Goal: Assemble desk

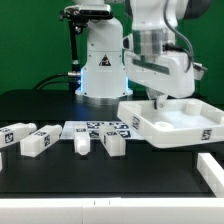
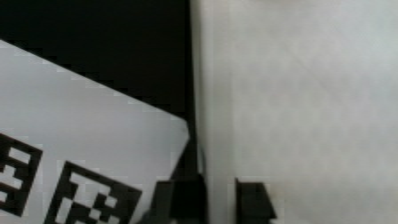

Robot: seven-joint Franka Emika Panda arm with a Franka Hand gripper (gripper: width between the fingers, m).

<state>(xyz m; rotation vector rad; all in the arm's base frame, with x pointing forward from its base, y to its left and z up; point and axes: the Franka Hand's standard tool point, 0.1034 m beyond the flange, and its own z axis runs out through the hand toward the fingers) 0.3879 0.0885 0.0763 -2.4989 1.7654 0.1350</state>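
Note:
The white desk tabletop (image 1: 178,124) lies at the exterior view's right with its raised rim and round corner sockets facing up. My gripper (image 1: 158,102) reaches down onto its rim on the side toward the robot base. In the wrist view my gripper (image 2: 215,186) has its two dark fingers (image 2: 178,202) narrowly set, with the tabletop's white edge (image 2: 294,90) between them. Several white legs with black-and-white tags lie loose at the exterior view's left: one leg (image 1: 12,135), another leg (image 1: 40,142), and a further leg (image 1: 113,143).
The marker board (image 1: 95,128) lies flat on the black table between the legs and the tabletop; it also shows in the wrist view (image 2: 71,150). A white rail (image 1: 210,172) stands at the front right. The robot base (image 1: 100,65) stands behind.

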